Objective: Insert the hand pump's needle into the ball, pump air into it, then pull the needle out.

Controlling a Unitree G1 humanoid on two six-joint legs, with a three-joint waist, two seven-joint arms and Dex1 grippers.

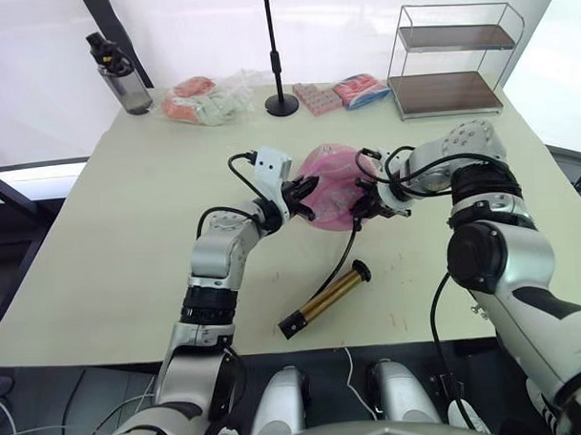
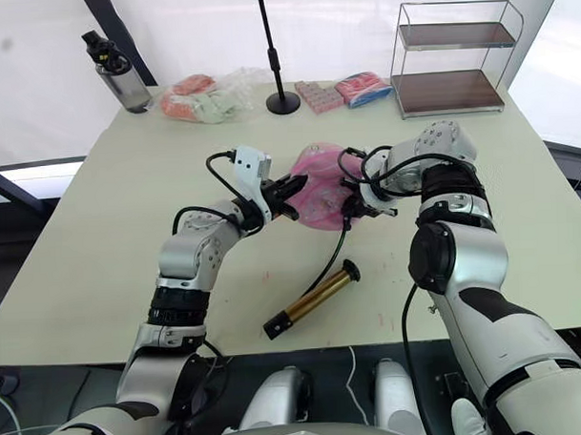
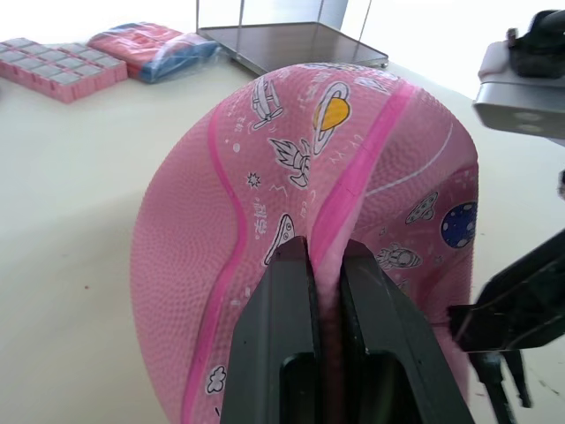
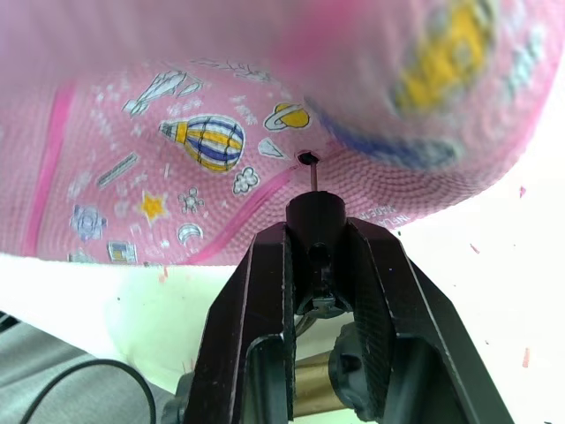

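The ball [image 1: 329,186], pink and partly caved in, sits near the middle of the table [image 1: 110,252], held between my two arms. My left pincer [image 3: 325,265] is clenched on a raised fold of the ball's skin, its two black fingers [image 3: 287,300] pinching a pink ridge between them. My right pincer [image 4: 320,237] is clenched around the small black fitting of the needle [image 4: 314,179], and the thin pin runs from that fitting up to the ball's small dark valve hole, its tip right at the opening; I cannot tell how deep it sits. A striped balloon print lies just beside the valve.

From my right pincer the thin black hose [image 1: 342,259] drops down to the hand pump [image 1: 324,299], which lies flat on the table nearer to me than the ball, untouched, its gold barrel slanted and its T-handle end toward the ball.

Along the far edge of the table stand a dark bottle [image 1: 119,75], a clear bag of pink packets [image 1: 202,98], a black stand [image 1: 277,56], a pink tray of small blocks [image 1: 317,97], a red and blue packet [image 1: 362,90] and a two-tier wire shelf [image 1: 452,59].
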